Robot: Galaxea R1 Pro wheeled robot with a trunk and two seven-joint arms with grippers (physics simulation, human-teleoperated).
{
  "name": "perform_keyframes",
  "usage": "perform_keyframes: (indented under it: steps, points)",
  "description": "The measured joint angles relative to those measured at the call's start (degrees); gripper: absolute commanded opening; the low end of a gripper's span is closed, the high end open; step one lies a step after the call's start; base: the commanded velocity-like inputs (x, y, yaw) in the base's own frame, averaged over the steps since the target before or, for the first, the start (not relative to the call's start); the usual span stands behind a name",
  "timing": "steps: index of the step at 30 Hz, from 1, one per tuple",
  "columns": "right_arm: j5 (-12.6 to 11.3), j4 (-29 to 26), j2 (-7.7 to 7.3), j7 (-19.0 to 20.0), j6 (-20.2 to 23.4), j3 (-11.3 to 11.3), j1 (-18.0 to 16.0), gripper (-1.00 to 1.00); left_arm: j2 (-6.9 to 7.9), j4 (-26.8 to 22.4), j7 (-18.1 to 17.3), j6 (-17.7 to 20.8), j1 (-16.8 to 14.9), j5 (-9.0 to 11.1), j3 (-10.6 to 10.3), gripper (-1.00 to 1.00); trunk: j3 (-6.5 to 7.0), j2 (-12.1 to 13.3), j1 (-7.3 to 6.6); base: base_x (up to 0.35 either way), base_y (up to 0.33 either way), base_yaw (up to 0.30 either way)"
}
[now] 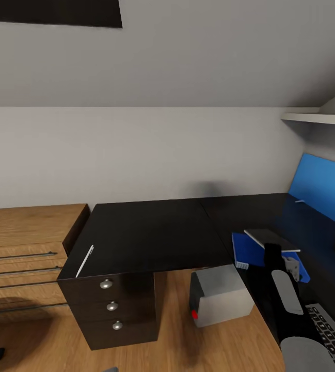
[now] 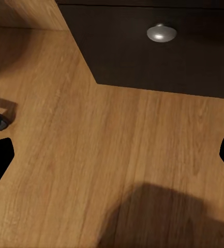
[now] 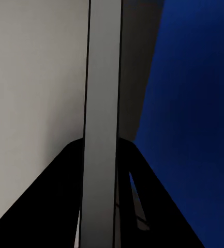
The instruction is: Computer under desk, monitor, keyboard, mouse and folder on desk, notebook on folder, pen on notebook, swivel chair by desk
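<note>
- The dark desk [image 1: 152, 232] stands against the grey wall, and its top continues to the right into a second dark surface along the blue panel [image 1: 322, 186].
- A white pen [image 1: 84, 261] lies on the near left edge of the desk, alone, well apart from the other things.
- The drawer unit [image 1: 113, 310] under the left part of the desk has 3 drawers, each with a round metal knob; all 3 are closed, so I cannot tell what is in them.
- The grey computer [image 1: 221, 295] stands on the wooden floor just to the right of the drawer unit, partly under the desk edge, with a red mark on its near corner.
- The blue folder [image 1: 250, 250] lies on the right desk surface, and the dark notebook [image 1: 268, 238] is held just above it by the right gripper.
- The keyboard [image 1: 332, 336] is at the near right, partly behind the right arm.
- The right gripper [image 1: 291, 266] is over the folder; in the right wrist view its fingers are closed on a thin flat grey edge, which is the notebook.
- The left gripper [image 2: 112, 160] hangs over the bare wooden floor [image 2: 91, 155] near the lowest drawer, its fingers wide apart, holding nothing.
- A wooden dresser [image 1: 22, 243] stands to the left of the desk.
</note>
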Motion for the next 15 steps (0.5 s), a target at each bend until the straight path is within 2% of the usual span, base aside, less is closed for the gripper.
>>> perform_keyframes:
  steps: [2, 3, 15]
  points:
    - [0.0, 0.0, 0.0, 0.0, 0.0, 0.1, 0.0, -1.0, 0.0, 0.0, 0.0, 0.0, 0.0, 0.0, 0.0, 1.0, 0.0, 0.0, 0.0, 0.0, 0.0, 0.0]
    - [0.1, 0.0, 0.0, 0.0, 0.0, 0.1, 0.0, 1.0, 0.0, 0.0, 0.0, 0.0, 0.0, 0.0, 0.0, 1.0, 0.0, 0.0, 0.0, 0.0, 0.0, 0.0]
    - [0.1, 0.0, 0.0, 0.1, -0.1, 0.1, 0.0, 1.0, 0.0, 0.0, 0.0, 0.0, 0.0, 0.0, 0.0, 1.0, 0.0, 0.0, 0.0, 0.0, 0.0, 0.0]
